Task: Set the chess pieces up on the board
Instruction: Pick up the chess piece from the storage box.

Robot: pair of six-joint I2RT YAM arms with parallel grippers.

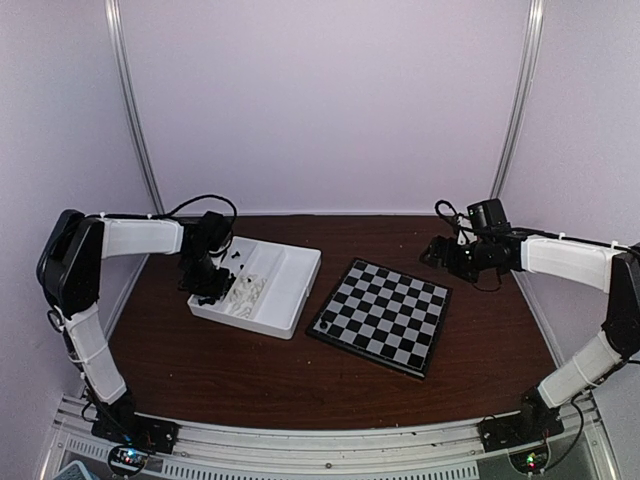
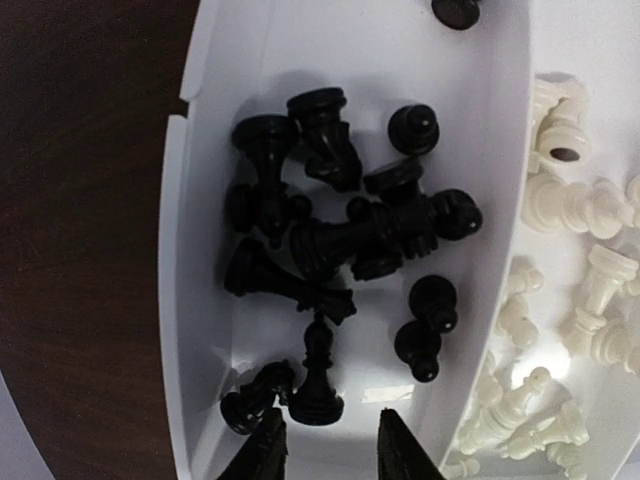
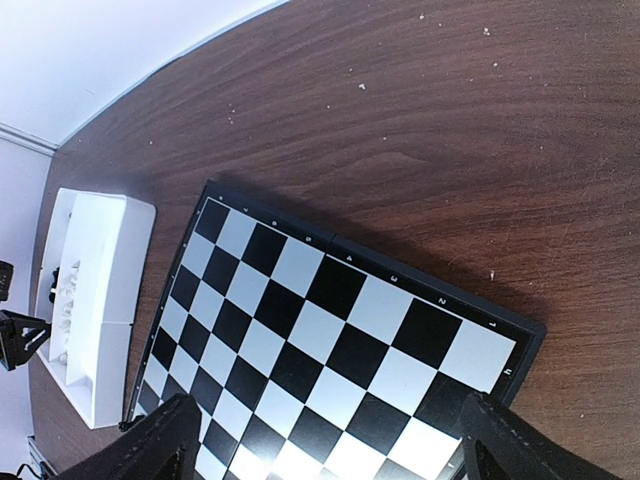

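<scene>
You are on a later pick: your left gripper [image 2: 332, 452], jaws narrow and seemingly empty at bottom centre, faces the black chess pieces [image 2: 340, 240] in the tray [image 2: 200, 300], your right gripper [image 3: 325, 445] gapes wide over the board with its one black piece, so next close on one upright piece.

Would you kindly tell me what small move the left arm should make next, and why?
Probably lower the left fingers around the nearest black piece, just ahead of them, and close. The fingers stand parted over the black-piece compartment of the tray, gripping nothing, and the squares of the board look bare but for one black piece at the left corner.
</scene>
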